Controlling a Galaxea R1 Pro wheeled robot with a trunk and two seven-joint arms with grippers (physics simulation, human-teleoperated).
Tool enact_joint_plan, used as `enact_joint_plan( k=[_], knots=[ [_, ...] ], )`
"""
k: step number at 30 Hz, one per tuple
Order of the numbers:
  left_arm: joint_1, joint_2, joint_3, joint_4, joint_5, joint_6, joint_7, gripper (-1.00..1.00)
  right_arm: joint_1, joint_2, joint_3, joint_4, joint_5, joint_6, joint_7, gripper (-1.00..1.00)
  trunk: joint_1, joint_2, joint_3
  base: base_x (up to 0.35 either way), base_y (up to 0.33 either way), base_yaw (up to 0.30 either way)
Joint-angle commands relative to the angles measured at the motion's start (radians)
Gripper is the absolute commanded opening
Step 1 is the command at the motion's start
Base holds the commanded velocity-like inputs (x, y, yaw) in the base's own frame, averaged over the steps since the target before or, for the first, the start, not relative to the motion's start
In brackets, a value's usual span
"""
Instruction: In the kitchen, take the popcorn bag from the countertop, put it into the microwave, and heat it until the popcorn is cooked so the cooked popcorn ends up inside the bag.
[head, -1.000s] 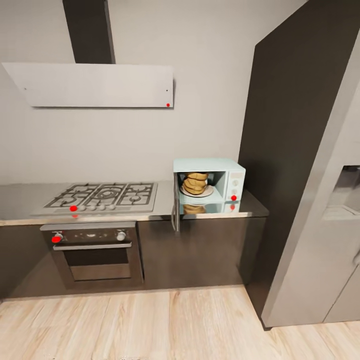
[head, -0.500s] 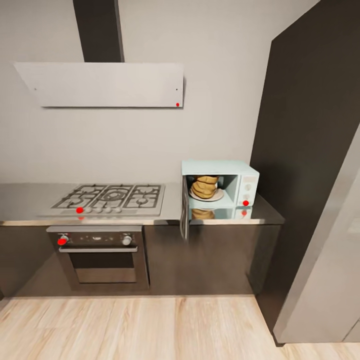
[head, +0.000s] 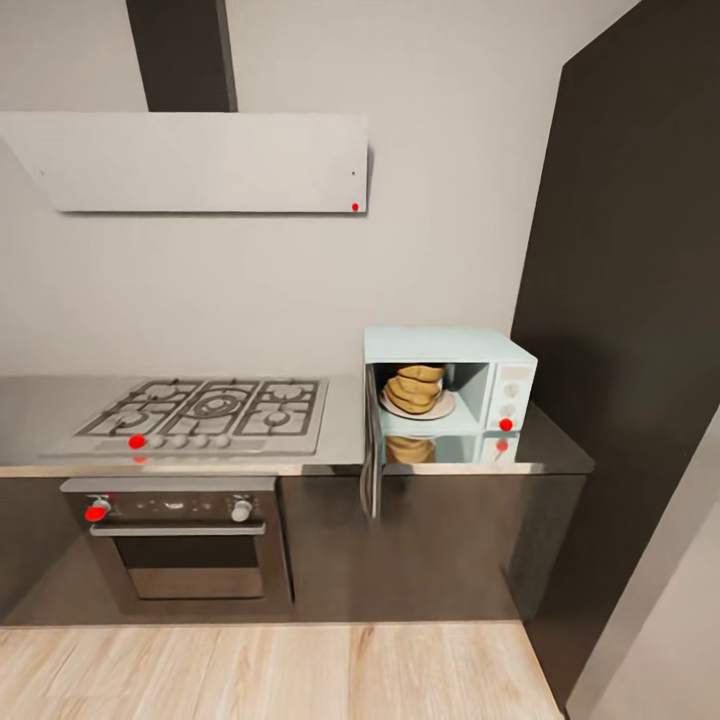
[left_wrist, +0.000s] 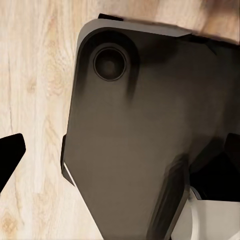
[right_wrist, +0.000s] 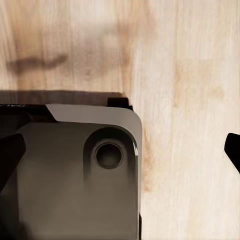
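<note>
- The gas hob (head: 205, 413) lies left of the microwave (head: 448, 388) on the countertop (head: 340, 440), with an oven (head: 180, 535) beneath it.
- The popcorn bag (head: 415, 388) sits inside the microwave on its plate; the door (head: 373, 455) hangs open past the counter edge.
- Judged step: swing the door shut from its outer face, then start heating.
- A dark tall cabinet (head: 640, 300) crowds the microwave's right; open floor (head: 270, 670) lies in front.
- Left fingers (left_wrist: 9, 157) and right fingers (right_wrist: 232, 147) stand wide apart, holding nothing, over the robot's base (left_wrist: 140, 150).
</note>
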Motion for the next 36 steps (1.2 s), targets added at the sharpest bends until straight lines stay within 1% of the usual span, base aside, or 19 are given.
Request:
enact_joint_plan(
  k=[1, 9, 14, 16, 17, 18, 19, 20, 22, 23, 24, 26, 27, 28, 30, 31, 33, 34, 36],
  knots=[
    [0.000, 0.000, 0.001, -0.001, 0.006, -0.001, 0.000, 1.00, -0.001, 0.000, -0.003, 0.003, 0.003, -0.006, 0.003, 1.00, 0.000, -0.001, -0.001, 0.234, 0.000, 0.000],
    [0.000, -0.001, 0.001, -0.003, 0.005, -0.003, 0.000, 1.00, -0.001, -0.004, -0.003, 0.003, 0.001, -0.007, 0.000, 1.00, 0.000, -0.001, -0.001, 0.050, 0.000, 0.000],
    [0.000, -0.002, -0.006, -0.007, -0.003, -0.056, 0.000, 1.00, -0.001, -0.005, -0.002, 0.004, 0.001, -0.007, 0.000, 1.00, 0.000, -0.001, -0.001, 0.001, 0.000, 0.000],
    [0.000, 0.004, -0.007, -0.054, 0.000, -0.064, 0.000, 1.00, -0.001, -0.005, -0.002, 0.004, 0.001, -0.007, 0.000, 1.00, 0.000, -0.001, -0.001, 0.000, 0.000, 0.000],
    [0.000, 0.011, -0.004, -0.185, 0.003, 0.005, -0.001, 1.00, -0.001, -0.005, -0.002, 0.004, 0.002, -0.007, 0.000, 1.00, 0.000, -0.001, -0.001, 0.000, 0.000, 0.000],
    [0.000, 0.012, -0.004, -0.210, 0.003, 0.026, -0.001, 1.00, -0.001, -0.005, -0.002, 0.004, 0.002, -0.007, 0.000, 1.00, 0.000, -0.001, -0.001, 0.000, 0.000, 0.000],
    [0.000, 0.014, -0.004, -0.269, 0.003, 0.073, -0.001, 1.00, -0.001, -0.004, -0.002, 0.004, 0.002, -0.007, 0.000, 1.00, 0.000, -0.001, -0.001, 0.000, 0.000, 0.000],
    [0.000, 0.018, -0.004, -0.372, 0.004, 0.141, -0.001, 1.00, -0.001, -0.005, -0.002, 0.005, 0.002, -0.008, 0.000, 1.00, 0.000, -0.001, -0.001, 0.000, 0.000, 0.000],
    [0.000, 0.020, -0.003, -0.520, 0.004, 0.225, -0.002, 1.00, -0.001, -0.005, -0.002, 0.005, 0.002, -0.008, 0.000, 1.00, 0.000, -0.001, -0.001, 0.000, 0.000, 0.000],
    [-0.001, 0.020, -0.002, -0.629, 0.005, 0.284, -0.005, 1.00, -0.001, -0.005, -0.002, 0.004, 0.002, -0.009, 0.000, 1.00, 0.000, -0.001, -0.001, 0.000, 0.000, 0.000],
    [-0.001, 0.021, -0.002, -0.664, 0.006, 0.303, -0.006, 1.00, -0.001, -0.005, -0.002, 0.004, 0.002, -0.009, 0.000, 1.00, 0.000, -0.001, -0.001, 0.000, 0.000, 0.000],
    [-0.005, 0.017, -0.002, -0.835, 0.014, 0.399, -0.010, 1.00, -0.001, -0.004, -0.002, 0.005, 0.001, -0.009, 0.000, 1.00, 0.000, -0.001, -0.001, 0.000, 0.000, 0.000],
    [-0.011, 0.016, -0.002, -0.873, 0.021, 0.417, -0.011, 1.00, -0.001, -0.004, -0.002, 0.005, 0.002, -0.009, 0.000, 1.00, 0.000, -0.001, -0.001, 0.000, 0.000, 0.000],
    [-0.048, 0.013, -0.002, -0.942, 0.045, 0.439, -0.015, 1.00, 0.002, -0.004, -0.002, 0.005, 0.002, -0.009, 0.000, 1.00, 0.000, -0.001, -0.001, 0.000, 0.000, 0.000],
    [-0.087, 0.013, -0.002, -0.974, 0.070, 0.444, -0.033, 1.00, 0.003, -0.004, -0.002, 0.005, 0.002, -0.009, 0.000, 1.00, 0.000, -0.001, -0.001, 0.000, 0.000, 0.000],
    [-0.135, 0.014, -0.002, -1.019, 0.092, 0.448, -0.068, 1.00, 0.003, -0.004, -0.002, 0.005, 0.002, -0.009, 0.000, 1.00, 0.000, -0.001, -0.001, 0.000, 0.000, 0.000],
    [-0.163, 0.014, -0.002, -1.054, 0.098, 0.449, -0.093, 1.00, 0.003, -0.004, -0.002, 0.005, 0.002, -0.009, 0.000, 1.00, 0.000, -0.001, -0.001, 0.000, 0.000, 0.000],
    [-0.248, 0.014, -0.002, -1.141, 0.103, 0.452, -0.147, 1.00, 0.003, -0.004, -0.002, 0.005, 0.003, -0.009, 0.000, 1.00, 0.000, -0.001, -0.001, 0.000, 0.000, 0.000],
    [-0.296, 0.013, -0.002, -1.177, 0.104, 0.453, -0.168, 1.00, 0.003, -0.004, -0.002, 0.005, 0.003, -0.009, 0.001, 1.00, 0.000, -0.001, -0.001, 0.000, 0.000, 0.000]
  ],
)
